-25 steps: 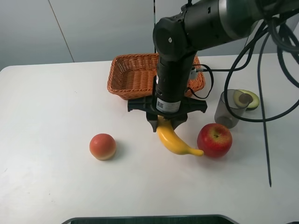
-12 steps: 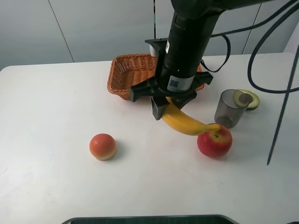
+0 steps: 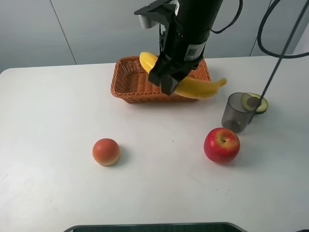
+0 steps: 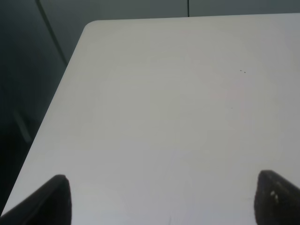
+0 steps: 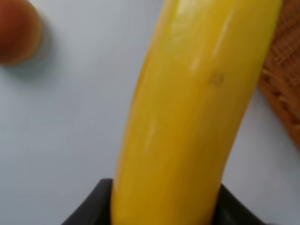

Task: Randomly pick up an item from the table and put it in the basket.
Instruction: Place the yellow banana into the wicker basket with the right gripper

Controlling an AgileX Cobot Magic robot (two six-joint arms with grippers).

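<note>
My right gripper (image 3: pixel 167 83) is shut on the long yellow banana (image 3: pixel 200 87) and holds it in the air over the front rim of the orange-brown wicker basket (image 3: pixel 131 79). The banana's stem end juts right, past the basket's corner. In the right wrist view the banana (image 5: pixel 197 108) fills the frame between the dark fingers (image 5: pixel 91 208), with the basket's weave (image 5: pixel 286 84) at one edge. My left gripper (image 4: pixel 164 201) is open and empty over a bare corner of the white table (image 4: pixel 178 93); it does not show in the exterior view.
A red apple (image 3: pixel 221 144) lies front right on the table (image 3: pixel 58 111). A round orange-pink fruit (image 3: pixel 106 151) lies front left. A grey translucent cup (image 3: pixel 237 112) and an avocado half (image 3: pixel 256 102) stand right of the basket. Black cables hang at the right.
My right gripper has lifted the banana off the table beside the apple and carried it up and back, over the basket's front rim. The other fruit has not moved.
</note>
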